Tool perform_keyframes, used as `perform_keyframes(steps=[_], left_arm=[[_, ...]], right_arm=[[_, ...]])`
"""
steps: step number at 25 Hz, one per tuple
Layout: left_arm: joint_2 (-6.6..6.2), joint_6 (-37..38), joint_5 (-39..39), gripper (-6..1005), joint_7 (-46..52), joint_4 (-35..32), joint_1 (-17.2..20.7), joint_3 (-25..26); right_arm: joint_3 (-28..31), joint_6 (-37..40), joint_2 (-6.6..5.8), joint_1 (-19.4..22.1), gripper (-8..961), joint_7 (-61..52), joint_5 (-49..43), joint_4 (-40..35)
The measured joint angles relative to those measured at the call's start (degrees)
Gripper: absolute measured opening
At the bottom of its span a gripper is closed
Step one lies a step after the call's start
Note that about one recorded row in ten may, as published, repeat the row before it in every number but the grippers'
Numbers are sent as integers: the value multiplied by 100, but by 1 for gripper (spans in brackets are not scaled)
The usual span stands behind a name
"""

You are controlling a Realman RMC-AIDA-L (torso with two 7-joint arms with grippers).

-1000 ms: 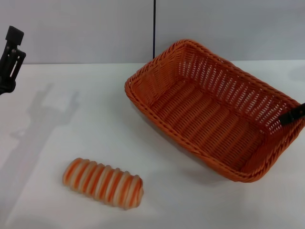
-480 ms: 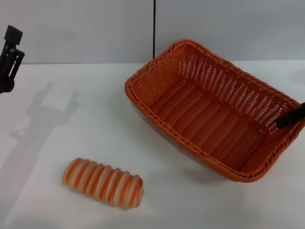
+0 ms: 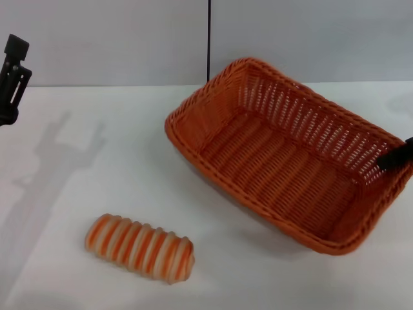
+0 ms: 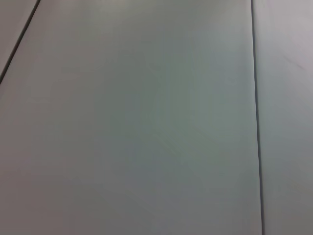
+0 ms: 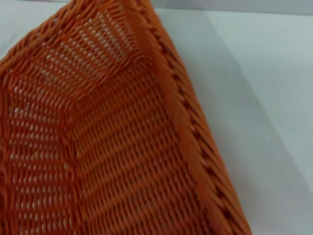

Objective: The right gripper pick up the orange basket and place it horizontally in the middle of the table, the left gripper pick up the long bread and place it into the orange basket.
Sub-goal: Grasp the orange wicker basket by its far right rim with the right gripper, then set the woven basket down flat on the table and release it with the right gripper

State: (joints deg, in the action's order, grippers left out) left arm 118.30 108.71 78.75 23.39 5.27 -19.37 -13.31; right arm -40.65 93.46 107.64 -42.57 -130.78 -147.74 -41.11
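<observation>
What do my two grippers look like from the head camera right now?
Little of either shows. The left gripper is matte black and blocky, a squared cap above a ribbed, bracket-like body, at the left edge over the table. The right gripper appears only as a slim matte black bar at the orange basket rim. No cables or markings are visible.

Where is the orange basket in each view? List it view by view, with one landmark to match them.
Head view: the orange basket fills the centre-right, set diagonally, the right gripper at its right end wall.
Left wrist view: not in it; only plain grey panels.
Right wrist view: the basket fills the left and centre.
Shared landmark: its braided rim against the white table.
</observation>
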Motion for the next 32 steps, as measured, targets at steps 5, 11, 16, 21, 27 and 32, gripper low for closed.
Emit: perform_keyframes(steps=[5, 11, 16, 21, 27, 32], left_arm=[[0, 0, -8, 770, 4, 0, -5, 3], [7, -12, -2, 770, 6, 0, -28, -1], [9, -16, 0, 770, 8, 0, -29, -20], [6, 6, -6, 770, 8, 0, 17, 3], [2, -11, -17, 769, 8, -4, 51, 4], [0, 78, -10, 769, 23, -49, 50, -11]], right_arm=[[85, -5, 104, 166, 148, 5, 19, -424], [202, -50, 235, 408, 148, 346, 344, -898], [220, -29, 254, 710, 147, 912, 999, -1239], [242, -17, 235, 1047, 148, 1323, 1858, -1582], [265, 20, 222, 1218, 149, 1811, 2383, -1697], [382, 160, 256, 1227, 151, 2015, 2490, -1825]])
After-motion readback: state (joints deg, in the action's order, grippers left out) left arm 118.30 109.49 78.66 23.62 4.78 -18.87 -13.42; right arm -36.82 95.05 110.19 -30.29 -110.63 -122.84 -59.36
